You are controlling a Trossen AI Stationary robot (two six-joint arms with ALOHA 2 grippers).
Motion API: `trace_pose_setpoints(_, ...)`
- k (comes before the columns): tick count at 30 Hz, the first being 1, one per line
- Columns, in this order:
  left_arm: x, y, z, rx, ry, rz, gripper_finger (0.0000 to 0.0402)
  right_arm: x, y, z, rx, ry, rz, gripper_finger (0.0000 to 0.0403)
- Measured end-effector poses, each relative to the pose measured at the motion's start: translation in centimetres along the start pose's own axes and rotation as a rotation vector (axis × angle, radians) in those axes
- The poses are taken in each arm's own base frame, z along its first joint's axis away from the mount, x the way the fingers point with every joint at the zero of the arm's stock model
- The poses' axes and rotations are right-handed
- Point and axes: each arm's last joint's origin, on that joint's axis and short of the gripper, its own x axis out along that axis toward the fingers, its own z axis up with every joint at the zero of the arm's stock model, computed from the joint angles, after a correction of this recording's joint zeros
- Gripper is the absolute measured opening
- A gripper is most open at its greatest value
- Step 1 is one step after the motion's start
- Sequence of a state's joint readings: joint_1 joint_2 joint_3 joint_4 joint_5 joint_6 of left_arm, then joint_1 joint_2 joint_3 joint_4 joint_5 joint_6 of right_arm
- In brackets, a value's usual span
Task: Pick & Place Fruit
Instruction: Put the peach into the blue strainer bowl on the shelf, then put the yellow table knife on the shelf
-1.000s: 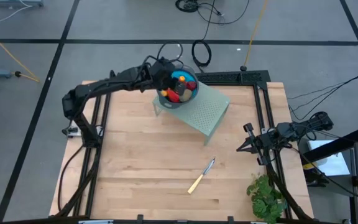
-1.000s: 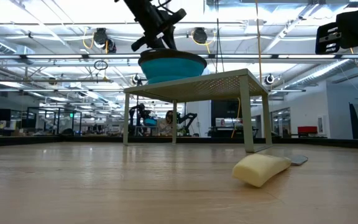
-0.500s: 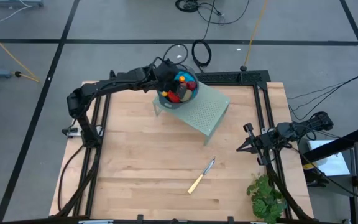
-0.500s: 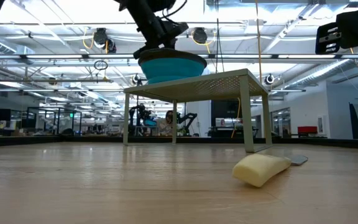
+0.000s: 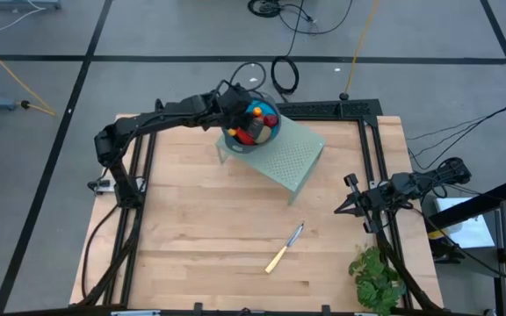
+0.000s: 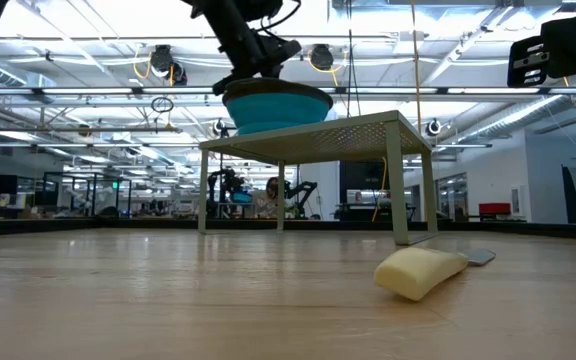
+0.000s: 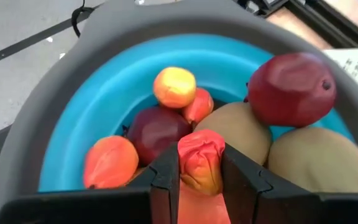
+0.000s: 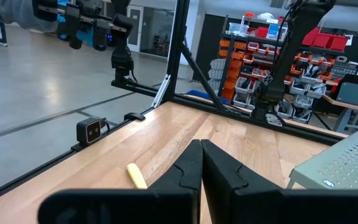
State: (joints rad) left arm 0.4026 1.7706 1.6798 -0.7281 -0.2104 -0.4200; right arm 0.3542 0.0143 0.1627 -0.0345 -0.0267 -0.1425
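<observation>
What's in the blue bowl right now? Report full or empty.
Full: the blue bowl holds several fruit, and the left gripper is shut on a red-orange piece.

blue bowl, dark red balls, brownish-green ovals

Both arms are dark, almost black, built of slim jointed segments with black cables trailing off. The left gripper and right gripper carry angular, matte black fingers.
</observation>
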Motion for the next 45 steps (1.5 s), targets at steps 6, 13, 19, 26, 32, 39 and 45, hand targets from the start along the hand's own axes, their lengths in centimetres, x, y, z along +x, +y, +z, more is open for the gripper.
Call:
trace_pose_setpoints(6, 0.0, 0.2, -0.4, 0.001, 0.036, 0.016, 0.0112, 0.0, 0.0, 0.0, 0.000, 0.000, 0.000, 0.0000)
trace_pose_setpoints(13, 0.0, 0.1, -0.2, -0.014, 0.019, 0.018, 0.0184, 0.0, 0.0, 0.0, 0.000, 0.000, 0.000, 0.0000)
trace_pose_setpoints(19, -0.7, 0.2, 0.0, -0.033, 0.002, 0.010, 0.0223, 0.0, 0.0, 0.0, 0.000, 0.000, 0.001, 0.0000)
trace_pose_setpoints(26, -4.7, 0.7, 0.9, -0.136, -0.082, -0.043, 0.0234, 0.0, 0.0, 0.0, 0.000, -0.001, 0.000, 0.0000)
trace_pose_setpoints(32, -10.0, 0.8, 1.1, -0.195, -0.180, -0.124, 0.0234, 0.0, 0.0, 0.1, 0.000, -0.009, 0.001, 0.0000)
trace_pose_setpoints(39, -15.5, 0.9, 0.5, -0.127, -0.278, -0.215, 0.0234, 0.0, 0.0, 0.1, 0.000, -0.008, 0.002, 0.0000)
trace_pose_setpoints(45, -18.5, 0.4, -0.3, -0.135, -0.312, -0.297, 0.0234, 0.0, 0.0, 0.1, 0.000, -0.008, 0.002, 0.0000)
